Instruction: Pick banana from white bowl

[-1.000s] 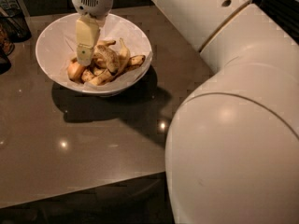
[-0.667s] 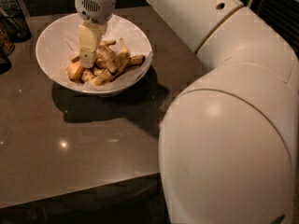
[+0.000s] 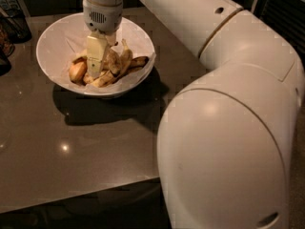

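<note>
A wide white bowl (image 3: 56, 42) stands on the dark table at the upper left. It holds a heap of brown-spotted banana pieces (image 3: 125, 60). My gripper (image 3: 96, 65) reaches straight down into the bowl from above and its tip sits among the banana pieces, left of the middle of the heap. One curved banana stands up right beside the gripper, touching it. The gripper's body hides the pieces under it.
The dark brown table (image 3: 71, 142) has its front edge near the bottom of the view. My large white arm (image 3: 228, 128) fills the right half of the view. Dark objects (image 3: 12, 27) stand at the far left edge, beside the bowl.
My gripper has sunk a little deeper among the banana pieces. The arm's big elbow has shifted left across the view. The bowl has not moved.
</note>
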### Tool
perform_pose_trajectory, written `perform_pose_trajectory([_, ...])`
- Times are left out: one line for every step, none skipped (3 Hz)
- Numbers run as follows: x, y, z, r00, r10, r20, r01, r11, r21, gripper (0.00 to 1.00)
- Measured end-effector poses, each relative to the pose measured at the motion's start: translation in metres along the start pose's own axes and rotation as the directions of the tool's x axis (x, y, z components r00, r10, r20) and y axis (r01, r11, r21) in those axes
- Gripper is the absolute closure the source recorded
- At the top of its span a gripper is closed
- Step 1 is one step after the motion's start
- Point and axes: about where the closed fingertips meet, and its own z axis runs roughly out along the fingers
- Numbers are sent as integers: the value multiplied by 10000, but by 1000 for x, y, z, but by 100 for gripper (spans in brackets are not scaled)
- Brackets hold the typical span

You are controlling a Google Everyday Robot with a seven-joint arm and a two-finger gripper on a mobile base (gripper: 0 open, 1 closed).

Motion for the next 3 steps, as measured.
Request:
perform_pose_trajectory([9,-1,9,9996,163,-224,-163,9999,18,34])
perform_pose_trajectory([0,-7,11,9999,139,81,-141,9997,217,57])
perform_pose_trajectory([-6,-11,13,9996,127,269,-136,9993,342,81])
